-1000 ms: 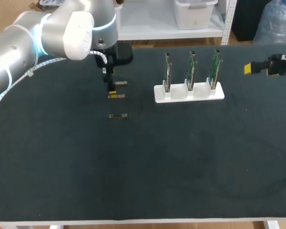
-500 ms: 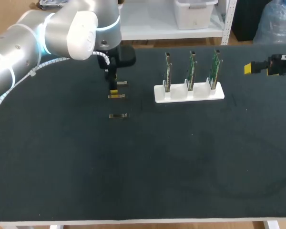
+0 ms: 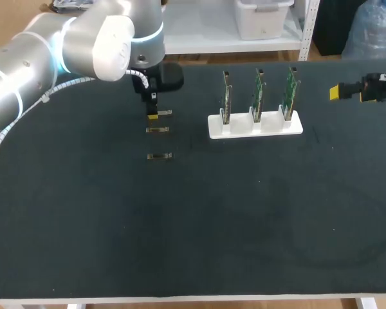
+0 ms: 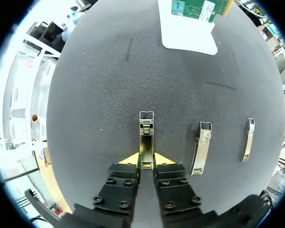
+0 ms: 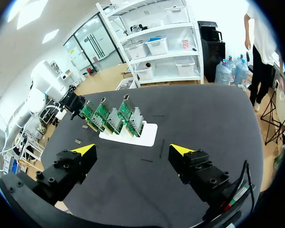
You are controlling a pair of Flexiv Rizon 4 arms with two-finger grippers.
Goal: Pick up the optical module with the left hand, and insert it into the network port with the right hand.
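- Grasping is the step in hand. The left gripper (image 4: pixel 147 160) is down at the optical module (image 4: pixel 146 134), which lies flat on the table, well apart from the white rack (image 3: pixel 270 127) on the left arm's side. Both yellow tips press it from two sides, so it seems clamped but not yet lifted.
- Two other modules (image 4: pixel 201 148) lie in a row beside it, also well apart from the rack.
- The right gripper (image 5: pixel 133 151) hangs on the other side of the rack, well apart from it, with its fingers spread wide and nothing between them.
- I judge the next move to be a straight lift without twisting the module, then a carry toward the right gripper for the handover. The network port on the cards (image 3: pixel 257 96) in the rack is too small to make out.
- Compared with one second ago, the left gripper has closed on this module. The modules, the rack and the right gripper have not moved.
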